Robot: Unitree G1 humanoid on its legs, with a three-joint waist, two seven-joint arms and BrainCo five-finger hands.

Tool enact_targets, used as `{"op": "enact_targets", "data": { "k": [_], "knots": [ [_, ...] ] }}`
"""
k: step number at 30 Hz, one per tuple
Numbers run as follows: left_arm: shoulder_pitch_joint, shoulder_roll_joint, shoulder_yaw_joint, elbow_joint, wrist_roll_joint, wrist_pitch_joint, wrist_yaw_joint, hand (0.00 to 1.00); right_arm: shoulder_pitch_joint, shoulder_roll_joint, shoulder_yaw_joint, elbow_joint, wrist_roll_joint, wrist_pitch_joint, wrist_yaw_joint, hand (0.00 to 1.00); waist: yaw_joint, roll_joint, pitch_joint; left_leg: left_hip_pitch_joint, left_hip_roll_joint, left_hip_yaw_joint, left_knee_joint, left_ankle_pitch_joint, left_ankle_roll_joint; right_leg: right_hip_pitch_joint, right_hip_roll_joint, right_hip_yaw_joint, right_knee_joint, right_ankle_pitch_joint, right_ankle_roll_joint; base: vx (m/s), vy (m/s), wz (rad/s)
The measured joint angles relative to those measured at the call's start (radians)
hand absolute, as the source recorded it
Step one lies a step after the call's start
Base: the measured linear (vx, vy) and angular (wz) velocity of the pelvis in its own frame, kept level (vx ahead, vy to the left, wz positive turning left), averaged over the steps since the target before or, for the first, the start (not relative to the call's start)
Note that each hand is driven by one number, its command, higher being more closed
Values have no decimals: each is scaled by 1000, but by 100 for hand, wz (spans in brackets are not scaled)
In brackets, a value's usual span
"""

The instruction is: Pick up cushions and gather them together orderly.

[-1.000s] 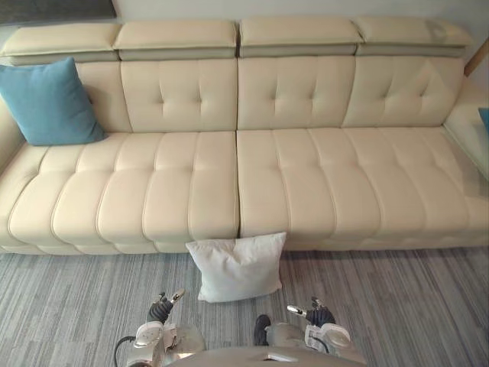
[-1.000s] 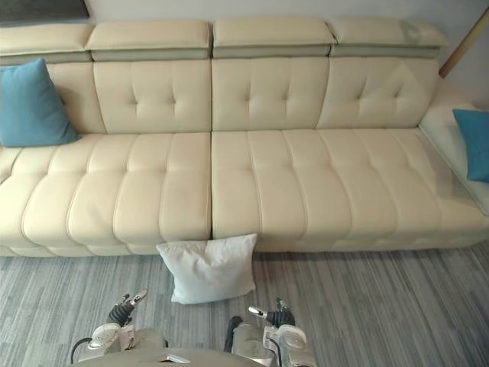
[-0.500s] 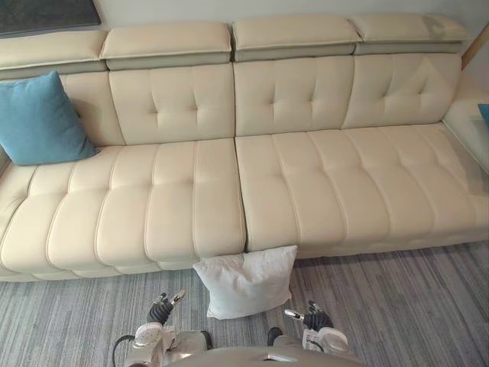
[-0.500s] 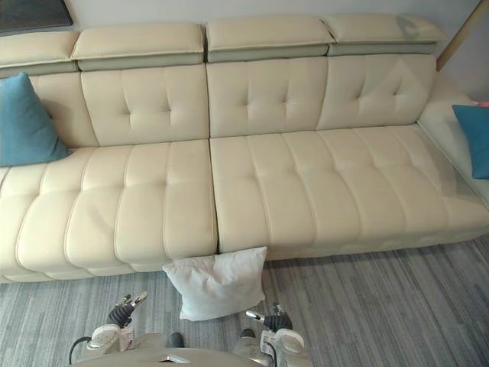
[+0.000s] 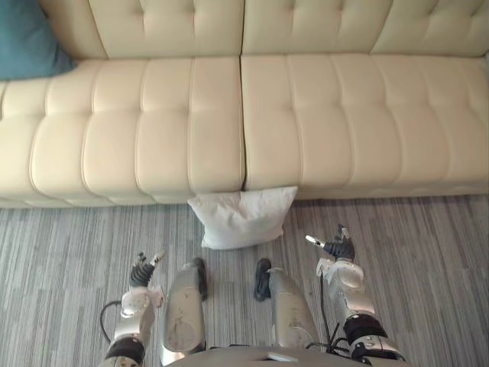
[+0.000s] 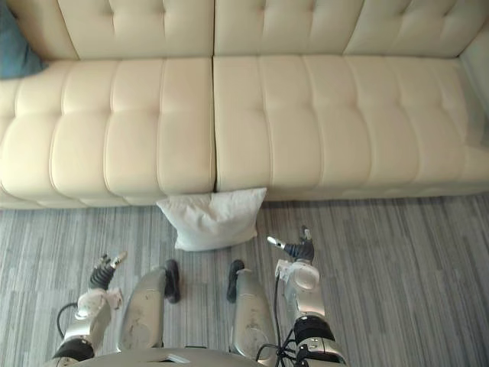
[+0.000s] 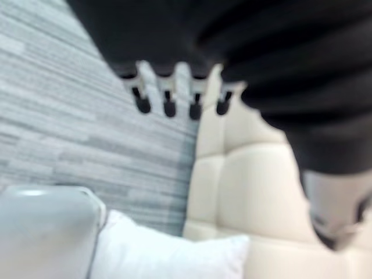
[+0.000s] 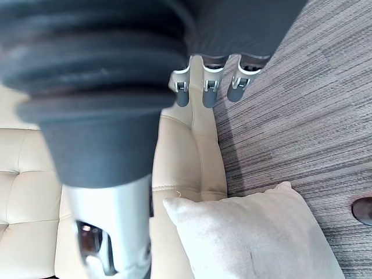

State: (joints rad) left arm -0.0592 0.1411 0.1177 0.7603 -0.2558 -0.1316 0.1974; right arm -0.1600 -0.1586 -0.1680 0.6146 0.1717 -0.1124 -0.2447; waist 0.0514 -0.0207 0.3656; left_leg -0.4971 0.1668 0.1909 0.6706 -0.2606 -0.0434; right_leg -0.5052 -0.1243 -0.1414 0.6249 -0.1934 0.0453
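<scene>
A white cushion [image 5: 243,218] stands on the grey carpet, leaning against the front of the cream sofa [image 5: 344,115] at the seam between its two seats. A blue cushion [image 5: 27,38] rests in the sofa's far left corner, mostly cut off by the view's edge. My left hand [image 5: 141,269] hangs low over the carpet, left of the white cushion, open and holding nothing. My right hand [image 5: 336,248] is to the cushion's right, a little apart from it, also open. In the right wrist view the white cushion [image 8: 256,238] lies past my fingers [image 8: 206,90].
The long cream sofa [image 6: 344,115] spans the whole width, with bare seats across the middle and right. Striped grey carpet [image 5: 428,252] runs along its front on both sides of the white cushion.
The camera has tilted down and come nearer, so the sofa's backrest has slid out at the top. More of both arms shows. The white cushion stays at the sofa's foot.
</scene>
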Motion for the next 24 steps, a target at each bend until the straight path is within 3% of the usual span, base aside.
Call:
{"op": "enact_targets", "data": {
  "k": [6, 9, 12, 15, 24],
  "knots": [
    [-194, 59, -1, -61, -9, -22, 2, 0, -214, -42, 27, -12, 1, -1, -6, 0, -2, 0, 72, -270, 56, 7, 125, 10, 4, -267, -9, -13, 121, 10, -22, -158, -41, -1],
    [-361, 80, -2, -84, -24, -34, 12, 0, -375, -94, 47, -9, 4, -2, -18, 0, -2, 3, 121, -444, 55, -6, 170, 45, 23, -438, -28, -22, 187, 20, -39, -138, -33, 17],
    [-575, 124, -4, -94, -66, -42, 21, 0, -588, -146, 47, 3, 43, -3, -52, 0, -3, 0, 184, -650, 51, -28, 209, 82, 18, -639, -45, -36, 252, 28, -51, -75, -25, 19],
    [-675, 127, -6, -123, -94, -47, 39, 0, -737, -178, 58, 52, 80, -5, -72, 0, -1, 0, 191, -793, 52, -38, 237, 98, 18, -786, -51, -38, 304, 29, -56, -18, -30, 10],
    [-820, 125, -93, -122, -96, -50, 64, 0, -910, -192, 183, 94, 108, -28, -140, 0, -6, 1, 191, -972, 38, -76, 273, 118, 19, -961, -74, -57, 377, -1, -54, -38, -15, 12]
  ]
}}
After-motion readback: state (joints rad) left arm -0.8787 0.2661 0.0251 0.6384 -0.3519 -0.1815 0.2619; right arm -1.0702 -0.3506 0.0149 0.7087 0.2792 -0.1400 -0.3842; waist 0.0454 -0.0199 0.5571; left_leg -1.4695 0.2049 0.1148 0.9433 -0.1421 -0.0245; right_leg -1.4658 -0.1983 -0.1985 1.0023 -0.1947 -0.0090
